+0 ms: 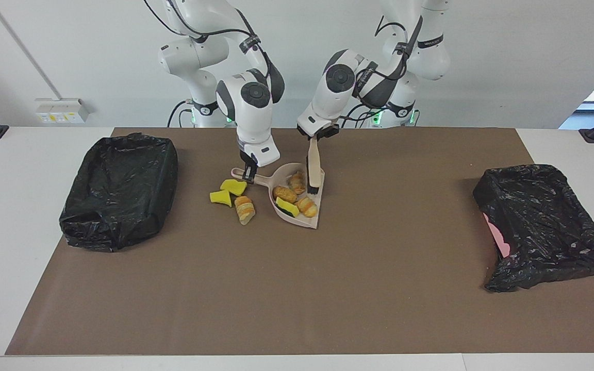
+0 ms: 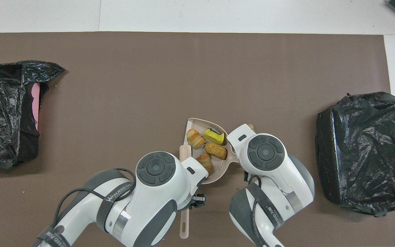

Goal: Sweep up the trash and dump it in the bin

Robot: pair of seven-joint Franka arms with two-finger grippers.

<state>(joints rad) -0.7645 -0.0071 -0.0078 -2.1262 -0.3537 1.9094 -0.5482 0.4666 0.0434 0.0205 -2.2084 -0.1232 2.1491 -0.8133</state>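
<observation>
Sweeping looks about half done, and the dumping is not yet begun. At nine o'clock in the facing view, the black-bagged bin (image 1: 119, 190) shows no trash. Two yellow sponge chunks (image 1: 227, 190) and a striped brown roll (image 1: 245, 209) lie loose on the desk. At their three o'clock is the beige plastic dustpan (image 1: 310, 222), its handle clenched in my right end effector (image 1: 248, 175). It holds three rolls and a green-backed sponge (image 1: 287, 207). My left end effector (image 1: 317, 135) grasps the beige brush (image 1: 314, 165). A second bagged bin (image 1: 544, 226) lies at three o'clock.

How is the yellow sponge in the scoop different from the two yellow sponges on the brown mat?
The yellow sponge chunk in the beige dustpan has a dark green backing showing; the two yellow sponge pieces lie on the brown mat beside the dustpan's handle and show only yellow. All are small and bright yellow.
</observation>
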